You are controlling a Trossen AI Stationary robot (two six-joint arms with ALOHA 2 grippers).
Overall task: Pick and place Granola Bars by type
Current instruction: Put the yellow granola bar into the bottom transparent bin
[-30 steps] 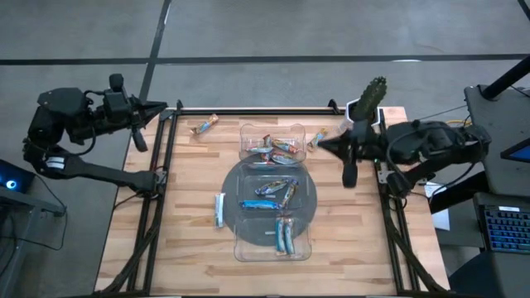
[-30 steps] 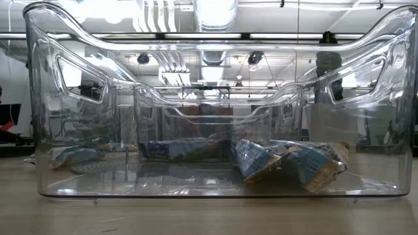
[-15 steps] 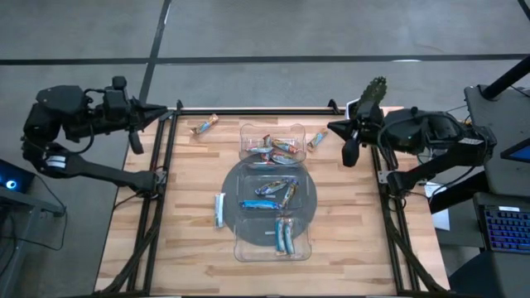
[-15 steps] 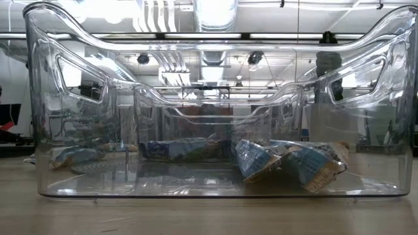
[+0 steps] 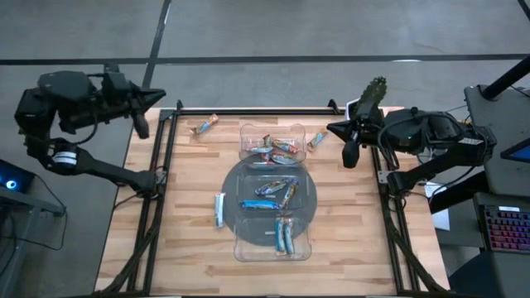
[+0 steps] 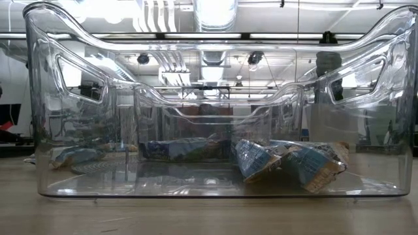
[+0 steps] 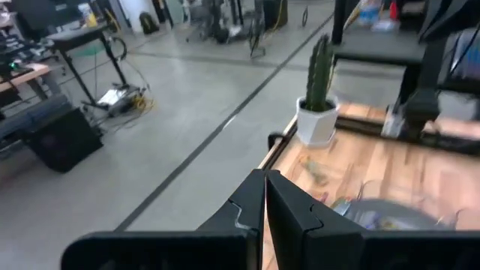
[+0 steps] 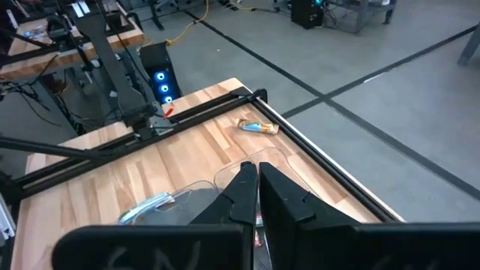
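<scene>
High view shows me the clear plastic tray point(image 5: 308, 192) in the middle of the tabletop point(image 5: 190, 248), and I place everything else from it. Most of the Granola Bars point(image 5: 274, 192) already lie inside: a dark multicoloured cluster in the far compartment, blue ones in the round middle and in the near compartment. Three bars are left outside: an orange-brown bar point(image 5: 203, 126) well off the tray's far-left corner, another orange-brown bar point(image 5: 315, 139) just beside its far-right corner, and a light blue bar point(image 5: 219, 209) lying just beside its left side. My right hand point(image 5: 349, 154) hangs to the right of the tray's far end, fingers pressed together and holding nothing; my left hand point(image 5: 142, 124) waits beyond the tabletop's far-left corner, also clenched and empty, as its wrist view confirms. I judge the next job is a fresh pick, and the bar by the far-right corner is the natural one for the right hand. To do it well I would open the fingers before descending, turn the wrist so they straddle the bar's narrow width, and come straight down clear of the tray wall. The wrappers are crinkled, glossy foil, slim and flat, likely to slip or crush, so a centred, moderate pinch seems wise. The tray is rigid, transparent and reflective; the tabletop is pale wooden planking.
</scene>
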